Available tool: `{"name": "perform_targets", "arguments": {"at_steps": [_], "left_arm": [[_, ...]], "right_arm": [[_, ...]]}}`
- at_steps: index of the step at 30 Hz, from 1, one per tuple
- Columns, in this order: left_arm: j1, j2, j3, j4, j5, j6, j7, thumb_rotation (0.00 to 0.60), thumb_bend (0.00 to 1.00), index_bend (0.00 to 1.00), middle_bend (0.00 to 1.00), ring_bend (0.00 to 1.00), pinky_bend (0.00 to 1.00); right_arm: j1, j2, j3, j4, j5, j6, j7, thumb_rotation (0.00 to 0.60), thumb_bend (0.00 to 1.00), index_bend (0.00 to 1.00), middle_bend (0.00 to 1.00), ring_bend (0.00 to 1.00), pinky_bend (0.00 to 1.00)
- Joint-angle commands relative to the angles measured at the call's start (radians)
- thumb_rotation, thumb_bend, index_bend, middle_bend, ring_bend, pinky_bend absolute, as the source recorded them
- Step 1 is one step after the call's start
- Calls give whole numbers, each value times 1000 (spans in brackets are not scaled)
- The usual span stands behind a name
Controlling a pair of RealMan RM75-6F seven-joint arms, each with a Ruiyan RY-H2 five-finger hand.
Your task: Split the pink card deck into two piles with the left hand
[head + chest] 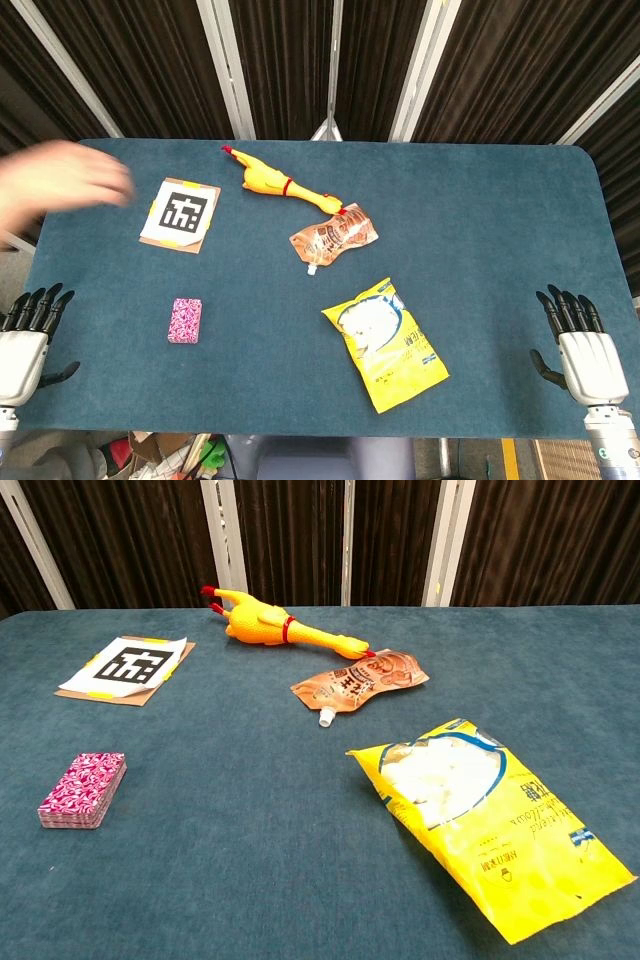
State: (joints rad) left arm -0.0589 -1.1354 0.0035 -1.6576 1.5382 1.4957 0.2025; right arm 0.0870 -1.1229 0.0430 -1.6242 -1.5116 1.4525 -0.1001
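Observation:
The pink card deck (185,320) lies flat as one stack on the blue table, left of centre; in the chest view the deck (84,789) sits at the left. My left hand (25,340) hovers at the table's front left edge, fingers spread and holding nothing, well to the left of the deck. At the front right edge, my right hand (578,345) is likewise spread and empty. Neither hand shows in the chest view.
A yellow rubber chicken (277,183), a brown pouch (333,236) and a yellow snack bag (386,343) lie mid-table. A marker card (181,214) sits behind the deck. A blurred human hand (62,185) reaches over the table's far left.

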Motion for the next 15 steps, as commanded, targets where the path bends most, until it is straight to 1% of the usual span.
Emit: {"name": "perform_targets", "arguments": {"at_steps": [1, 11, 15], "left_arm": [[0, 0, 0, 1, 0, -1, 0, 600, 45, 0, 0, 0, 0], [-12, 6, -4, -24, -22, -30, 18, 600, 45, 0, 0, 0, 0], [-42, 18, -18, -67, -48, -79, 61, 600, 48, 0, 0, 0, 0]], "right_arm": [[0, 0, 0, 0, 0, 0, 1, 600, 363, 0, 0, 0, 61], [2, -1, 0, -2, 3, -6, 0, 600, 363, 0, 0, 0, 61], [5, -2, 2, -3, 7, -11, 1, 600, 362, 0, 0, 0, 61]]}}
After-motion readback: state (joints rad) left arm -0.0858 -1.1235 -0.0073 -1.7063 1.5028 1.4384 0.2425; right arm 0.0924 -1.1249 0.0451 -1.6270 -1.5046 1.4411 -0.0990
